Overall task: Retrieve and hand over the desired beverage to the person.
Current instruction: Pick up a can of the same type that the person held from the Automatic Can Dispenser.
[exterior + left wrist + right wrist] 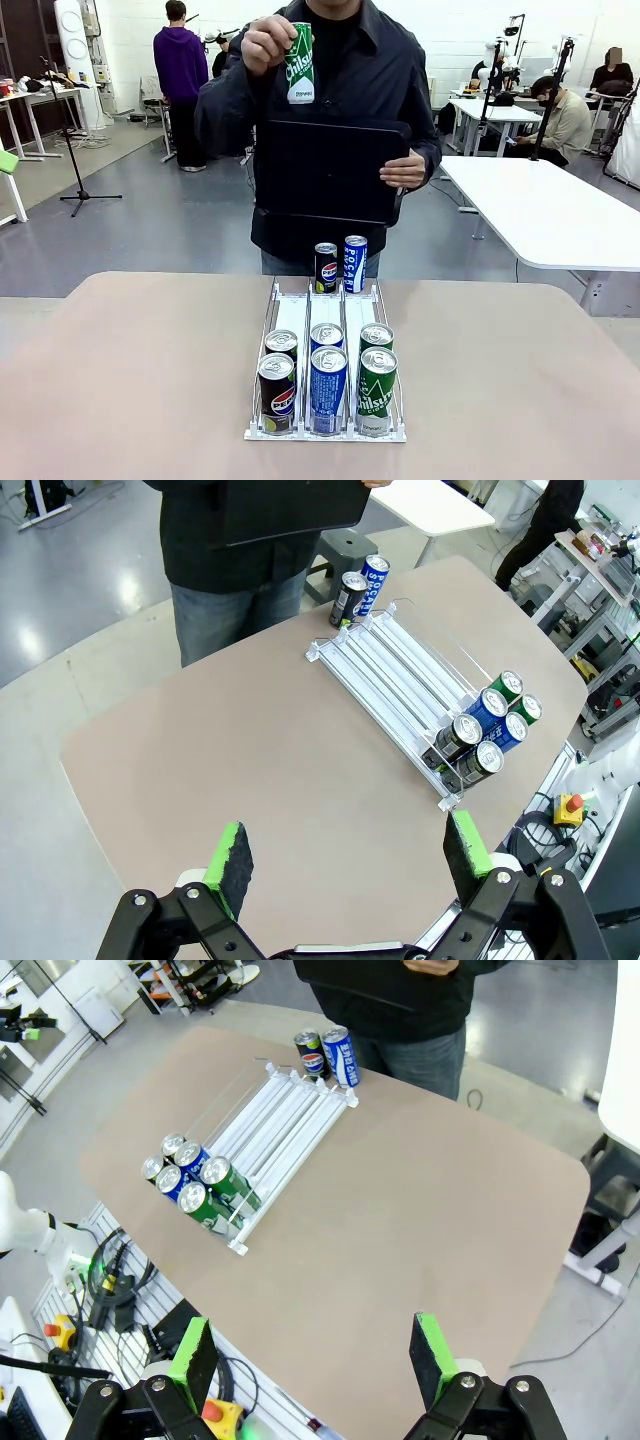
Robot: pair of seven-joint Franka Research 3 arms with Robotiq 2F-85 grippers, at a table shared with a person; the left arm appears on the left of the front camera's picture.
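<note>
Left pincer (347,830) and right pincer (313,1325) hang released, empty, over the table's (130,380) near edge. Two green cans (377,385) stand at the rack's (292,310) near-right corner. Beyond the far edge, the person (350,100) holds up another green can (299,62).

Matt, smooth tan tabletop (150,380), no shine. On it a white plastic can rack (325,434), satin, with thin wire dividers. Glossy printed metal on the green can (376,392), the blue can (328,390) and the black can (276,395), each with a bare silvery lid. Same glossy metal on the green-and-white can (299,63) in the hand (265,42) of the person (400,110). Dull cloth for the dark navy jacket (225,100). Smooth, matt flat black board (325,170). Polished grey floor (180,230), faintly reflective. Grainy, rough green pads (232,858) on the semi-gloss black plastic fingers of the left gripper (345,858), likewise on the right gripper (315,1358).
</note>
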